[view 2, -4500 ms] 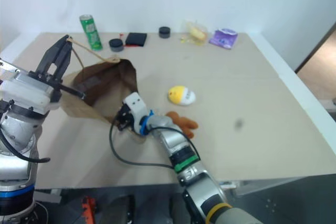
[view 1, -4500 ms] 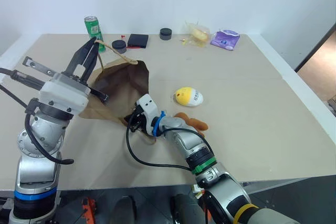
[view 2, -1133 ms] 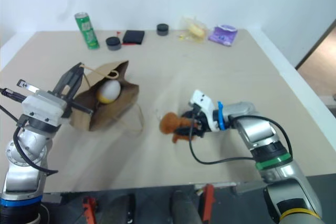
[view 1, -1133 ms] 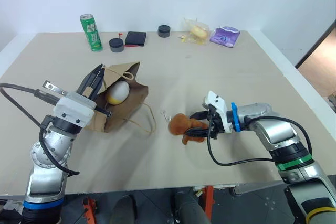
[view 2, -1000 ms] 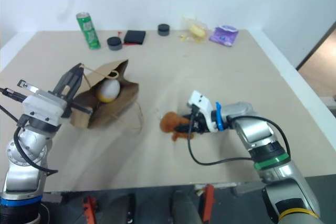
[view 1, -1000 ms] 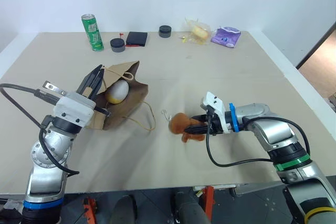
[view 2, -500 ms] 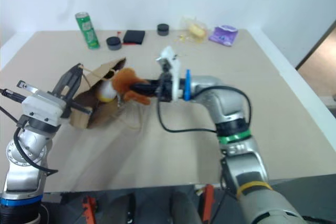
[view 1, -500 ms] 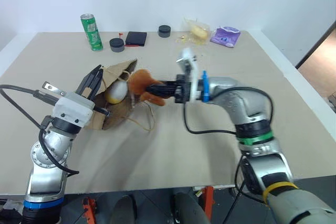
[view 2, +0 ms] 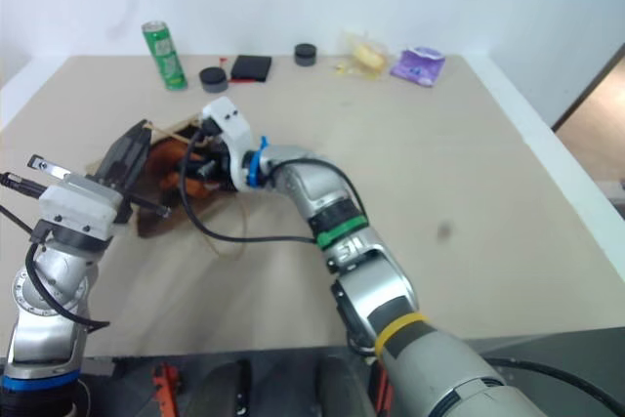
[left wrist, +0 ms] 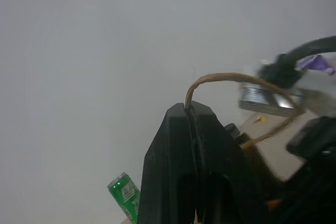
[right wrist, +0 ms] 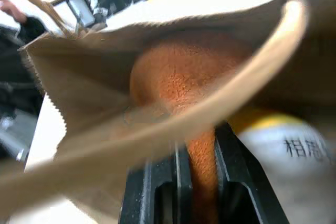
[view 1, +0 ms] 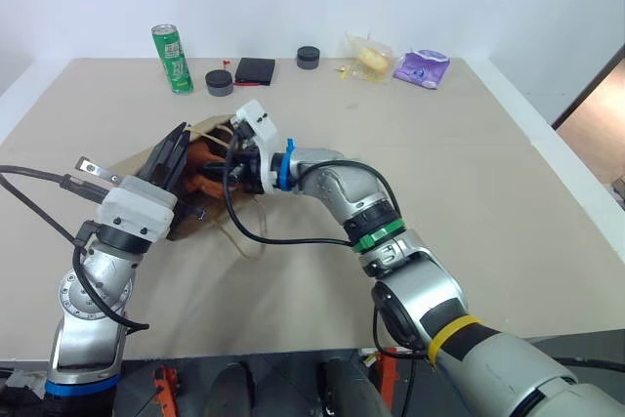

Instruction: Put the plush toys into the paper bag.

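The brown paper bag (view 1: 199, 214) lies on its side on the table with its mouth facing right. My left gripper (view 1: 179, 140) is shut on the bag's twine handle (left wrist: 226, 78) and holds the mouth up. My right gripper (view 1: 211, 171) reaches into the mouth, shut on the brown plush toy (right wrist: 178, 85), whose orange-brown body (view 1: 202, 158) sits just inside the rim. The yellow-and-white egg toy (right wrist: 294, 145) lies in the bag beside it.
Along the table's far edge stand a green can (view 1: 169, 44), two black round items (view 1: 219, 79) (view 1: 309, 56), a black flat case (view 1: 256, 70), a clear packet with yellow contents (view 1: 368, 54) and a purple packet (view 1: 422, 67). The second twine handle trails on the table near the bag.
My right gripper has swung left and up across the table, carrying the brown toy into the bag's mouth. The left gripper has moved down, still on the handle.
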You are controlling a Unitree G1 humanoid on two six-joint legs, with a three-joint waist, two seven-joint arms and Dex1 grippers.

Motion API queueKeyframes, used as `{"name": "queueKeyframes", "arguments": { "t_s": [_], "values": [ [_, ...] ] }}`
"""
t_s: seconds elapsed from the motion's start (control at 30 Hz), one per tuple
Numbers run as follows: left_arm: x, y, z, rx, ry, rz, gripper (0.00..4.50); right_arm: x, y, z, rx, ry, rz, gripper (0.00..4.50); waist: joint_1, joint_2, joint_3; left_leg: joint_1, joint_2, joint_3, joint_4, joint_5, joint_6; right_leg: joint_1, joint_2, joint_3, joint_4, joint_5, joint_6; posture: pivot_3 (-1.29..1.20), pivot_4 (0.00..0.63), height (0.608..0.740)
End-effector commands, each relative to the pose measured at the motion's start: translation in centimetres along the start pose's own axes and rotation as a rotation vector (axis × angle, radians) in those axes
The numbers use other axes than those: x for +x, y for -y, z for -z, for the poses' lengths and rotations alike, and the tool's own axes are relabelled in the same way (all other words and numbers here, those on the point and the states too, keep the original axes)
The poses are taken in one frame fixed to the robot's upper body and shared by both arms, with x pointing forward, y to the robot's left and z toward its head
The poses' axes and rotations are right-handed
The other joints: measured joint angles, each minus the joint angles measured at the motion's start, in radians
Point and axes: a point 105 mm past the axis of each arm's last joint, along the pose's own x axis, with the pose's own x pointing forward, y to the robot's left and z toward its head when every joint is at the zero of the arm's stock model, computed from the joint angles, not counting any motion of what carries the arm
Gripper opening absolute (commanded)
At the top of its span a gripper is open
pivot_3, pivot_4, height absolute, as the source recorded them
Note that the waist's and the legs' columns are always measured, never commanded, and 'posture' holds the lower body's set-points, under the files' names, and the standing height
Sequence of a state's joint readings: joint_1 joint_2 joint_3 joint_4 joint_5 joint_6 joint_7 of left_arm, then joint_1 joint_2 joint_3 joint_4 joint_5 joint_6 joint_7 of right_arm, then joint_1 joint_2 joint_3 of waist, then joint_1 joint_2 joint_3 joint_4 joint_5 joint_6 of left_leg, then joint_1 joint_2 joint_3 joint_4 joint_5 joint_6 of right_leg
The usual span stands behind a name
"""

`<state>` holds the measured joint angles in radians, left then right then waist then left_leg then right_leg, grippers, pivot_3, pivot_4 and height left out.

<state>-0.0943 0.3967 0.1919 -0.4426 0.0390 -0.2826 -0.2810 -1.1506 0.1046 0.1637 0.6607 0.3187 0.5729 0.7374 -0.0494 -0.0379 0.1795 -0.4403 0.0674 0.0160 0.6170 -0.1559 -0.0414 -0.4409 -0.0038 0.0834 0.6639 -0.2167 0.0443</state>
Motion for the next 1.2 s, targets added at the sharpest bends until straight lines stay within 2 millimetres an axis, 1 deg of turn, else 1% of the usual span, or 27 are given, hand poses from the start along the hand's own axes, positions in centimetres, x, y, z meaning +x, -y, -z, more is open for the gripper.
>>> {"name": "queueKeyframes", "arguments": {
  "t_s": [0.03, 0.1, 0.13, 0.17, 0.2, 0.23, 0.3, 0.33, 0.37, 0.53, 0.6, 0.63, 0.73, 0.8, 0.83, 0.93, 0.97, 1.03, 1.17, 1.2],
  "values": [
    [0.1, -0.2, -1.1, 0.01, 0.039, -0.021, 0.0, 0.3, 0.3, -0.9, -0.037, 0.042, 0.039, 0.13, 0.001, 0.0, 0.0, 0.0, 0.0, 0.0, 0.0, 0.0, 0.0, 0.0, 0.0, 0.0, 0.0, 0.0, 0.0, 0.0, 0.15, 0.74],
    [0.2, -0.2, -1.1, 0.008, 0.038, -0.025, 0.0, 0.3, 0.6, 0.0, -0.049, 0.019, 0.049, 1.15, 0.001, 0.0, 0.0, -0.001, 0.0, 0.0, 0.0, 0.0, 0.0, 0.0, 0.0, 0.0, 0.0, 0.0, 0.0, 0.0, 0.15, 0.74],
    [0.2, -0.2, -1.0, 0.004, 0.037, -0.029, 0.0, 0.1, 0.6, 0.2, -0.052, 0.013, 0.045, 1.45, 0.001, 0.0, 0.0, -0.001, 0.0, 0.0, 0.0, 0.0, 0.0, 0.0, 0.0, 0.0, 0.0, 0.0, 0.0, 0.0, 0.15, 0.74],
    [0.3, -0.3, -1.0, -0.004, 0.035, -0.034, 0.0, -0.1, 0.6, 0.3, -0.059, 0.012, 0.04, 2.0, 0.001, 0.0, 0.0, -0.001, 0.0, 0.0, 0.0, 0.0, 0.0, 0.0, 0.0, 0.0, 0.0, 0.0, 0.0, 0.0, 0.15, 0.74],
    [0.3, -0.4, -1.0, -0.012, 0.033, -0.039, 0.0, -0.4, 0.7, 0.1, -0.07, 0.017, 0.037, 2.44, 0.001, 0.0, 0.0, -0.001, 0.0, 0.0, 0.0, 0.0, 0.0, 0.0, 0.0, 0.0, 0.0, 0.0, 0.0, 0.0, 0.15, 0.74],
    [0.4, -0.4, -0.9, -0.018, 0.032, -0.043, 0.0, -0.8, 0.8, -0.1, -0.079, 0.025, 0.035, 3.01, 0.001, 0.0, 0.0, -0.001, 0.0, 0.0, 0.0, 0.0, 0.0, 0.0, 0.0, 0.0, 0.0, 0.0, 0.0, 0.0, 0.15, 0.74],
    [0.5, -0.6, -0.9, -0.025, 0.032, -0.049, 0.0, -1.8, 1.1, -0.6, -0.107, 0.04, 0.036, 3.76, 0.001, 0.0, 0.0, -0.001, 0.0, 0.0, 0.0, 0.0, 0.0, 0.0, 0.0, 0.0, 0.0, 0.0, 0.0, 0.0, 0.15, 0.74],
    [0.6, -0.6, -0.9, -0.028, 0.032, -0.053, 0.0, -2.2, 1.2, -0.7, -0.115, 0.043, 0.04, 4.24, 0.001, 0.0, 0.0, -0.001, 0.0, 0.0, 0.0, 0.0, 0.0, 0.0, 0.0, 0.0, 0.0, 0.0, 0.0, 0.0, 0.15, 0.74],
    [0.6, -0.8, -0.8, -0.032, 0.031, -0.058, 0.0, -2.6, 1.5, -0.9, -0.126, 0.045, 0.047, 4.39, 0.001, 0.0, 0.0, -0.001, 0.0, 0.0, 0.0, 0.0, 0.0, 0.0, 0.0, 0.0, 0.0, 0.0, 0.0, 0.0, 0.15, 0.74],
    [1.0, -1.2, -0.6, -0.055, 0.027, -0.074, 0.0, -5.2, 1.9, -1.5, -0.204, 0.058, 0.042, 4.39, 0.001, 0.0, 0.0, -0.001, 0.0, -0.001, 0.0, 0.0, 0.0, 0.0, 0.0, 0.0, 0.0, 0.0, 0.001, 0.0, 0.15, 0.74],
    [1.1, -1.4, -0.5, -0.058, 0.027, -0.075, 0.0, -6.8, 1.5, -1.6, -0.273, 0.085, 0.012, 4.39, 0.001, 0.0, 0.0, -0.001, 0.0, -0.001, 0.0, 0.0, 0.0, 0.0, 0.0, 0.0, 0.0, 0.002, 0.004, 0.0, 0.15, 0.74],
    [1.1, -1.5, -0.5, -0.059, 0.025, -0.076, 0.0, -8.0, 0.9, -1.1, -0.329, 0.089, -0.029, 4.39, 0.002, 0.0, 0.0, -0.001, 0.0, -0.001, 0.0, 0.0, 0.0, 0.0, 0.0, 0.0, 0.0, 0.002, 0.004, 0.0, 0.15, 0.74],
    [1.1, -1.7, -0.3, -0.061, 0.02, -0.076, 0.0, -11.0, -0.8, 1.8, -0.481, 0.035, -0.143, 4.39, 0.007, -0.001, 0.0, -0.002, -0.001, -0.002, 0.0, -0.001, -0.001, 0.001, -0.001, -0.001, -0.001, 0.0, 0.007, 0.0, 0.15, 0.74],
    [1.0, -1.8, -0.2, -0.063, 0.017, -0.073, 0.0, -12.6, -1.6, 4.7, -0.564, -0.028, -0.18, 4.39, 0.004, -0.001, 0.0, -0.001, -0.002, -0.001, 0.001, -0.002, -0.004, 0.001, -0.002, 0.0, -0.001, -0.002, 0.008, 0.0, 0.15, 0.74],
    [1.1, -1.8, -0.2, -0.064, 0.016, -0.071, 0.0, -13.2, -1.5, 6.5, -0.634, -0.065, -0.164, 4.39, 0.001, -0.001, -0.001, -0.001, -0.002, -0.001, 0.001, -0.002, -0.004, 0.001, -0.002, 0.001, -0.001, -0.002, 0.008, 0.0, 0.15, 0.74],
    [1.2, -1.8, 0.0, -0.07, 0.012, -0.066, 0.0, -14.0, -1.0, 9.9, -0.808, -0.14, -0.136, 4.39, -0.001, -0.001, 0.0, 0.002, -0.001, -0.001, 0.0, -0.004, -0.004, 0.002, -0.001, 0.001, -0.001, -0.003, 0.007, 0.0, 0.15, 0.74],
    [1.2, -1.8, 0.0, -0.071, 0.012, -0.065, 0.0, -14.1, -0.9, 10.6, -0.842, -0.151, -0.13, 4.39, -0.003, -0.001, 0.0, 0.002, -0.001, -0.001, 0.0, -0.004, -0.004, 0.002, -0.001, 0.001, -0.001, -0.003, 0.007, 0.0, 0.15, 0.74],
    [1.2, -1.7, 0.1, -0.076, 0.01, -0.058, 0.0, -13.8, -0.7, 11.5, -0.893, -0.146, -0.105, 4.39, -0.005, -0.001, 0.0, 0.003, -0.001, -0.001, 0.001, -0.003, -0.004, 0.002, -0.001, 0.001, 0.0, -0.001, 0.006, 0.0, 0.15, 0.74],
    [1.2, -1.7, 0.2, -0.082, 0.007, -0.052, 0.0, -12.1, -1.1, 11.5, -1.053, -0.074, -0.073, 4.39, -0.005, -0.003, -0.001, 0.005, -0.001, -0.001, 0.002, -0.003, -0.004, 0.005, -0.001, 0.001, 0.0, -0.002, 0.003, 0.0, 0.15, 0.74],
    [1.2, -1.7, 0.2, -0.084, 0.006, -0.051, 0.0, -11.6, -1.3, 11.6, -1.069, -0.062, -0.069, 4.39, -0.005, -0.003, -0.002, 0.005, -0.001, -0.001, 0.003, -0.002, -0.004, 0.005, -0.001, 0.001, 0.0, -0.002, 0.002, 0.0, 0.15, 0.74]
  ]
}}
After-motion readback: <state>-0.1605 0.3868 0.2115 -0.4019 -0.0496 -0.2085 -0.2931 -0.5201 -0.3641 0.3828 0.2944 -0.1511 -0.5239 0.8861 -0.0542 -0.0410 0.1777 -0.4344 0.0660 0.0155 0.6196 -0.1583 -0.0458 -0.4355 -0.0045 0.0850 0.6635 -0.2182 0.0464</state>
